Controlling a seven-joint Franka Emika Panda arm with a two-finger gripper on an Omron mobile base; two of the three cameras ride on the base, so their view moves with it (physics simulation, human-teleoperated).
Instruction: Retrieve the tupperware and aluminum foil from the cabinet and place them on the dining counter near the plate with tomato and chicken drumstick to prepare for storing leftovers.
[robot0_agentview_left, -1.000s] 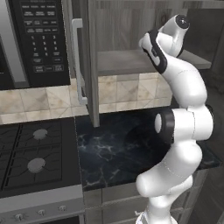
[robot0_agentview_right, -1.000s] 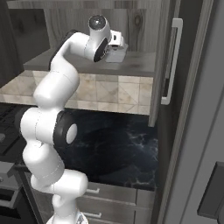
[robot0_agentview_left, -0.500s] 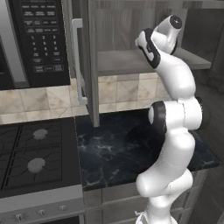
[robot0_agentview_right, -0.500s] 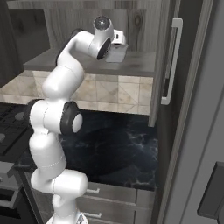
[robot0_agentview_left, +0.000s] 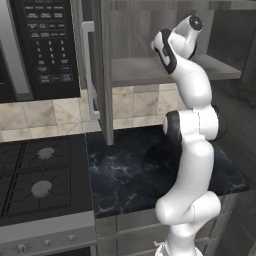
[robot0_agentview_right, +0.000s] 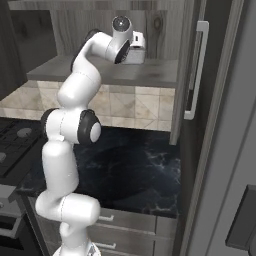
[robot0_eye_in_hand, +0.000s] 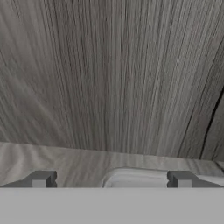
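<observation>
The cabinet stands open, and my arm reaches up over its grey shelf (robot0_agentview_left: 135, 71) (robot0_agentview_right: 130, 74). In the hand view my gripper (robot0_eye_in_hand: 111, 180) is open, its two dark fingertips (robot0_eye_in_hand: 40, 179) wide apart just above the shelf, facing the wood-grain back wall (robot0_eye_in_hand: 113, 74). Between the tips shows the pale rounded rim of the tupperware (robot0_eye_in_hand: 133, 176), low and slightly right of centre, close in front of the hand. The white hand (robot0_agentview_right: 135, 49) hovers over the shelf in the right base view. The aluminum foil, the dining counter and the plate with tomato and chicken drumstick are out of view.
An open cabinet door with a pale bar handle (robot0_agentview_left: 89, 70) hangs left of the arm, and another with a handle (robot0_agentview_right: 196, 70) stands to the right. A black microwave (robot0_agentview_left: 45, 45) hangs to the left; the stove (robot0_agentview_left: 40, 175) and a black marbled counter (robot0_agentview_left: 130, 170) lie below.
The arm has straightened upward and the hand has pushed a little deeper into the cabinet over the shelf. The jaws stayed wide open.
</observation>
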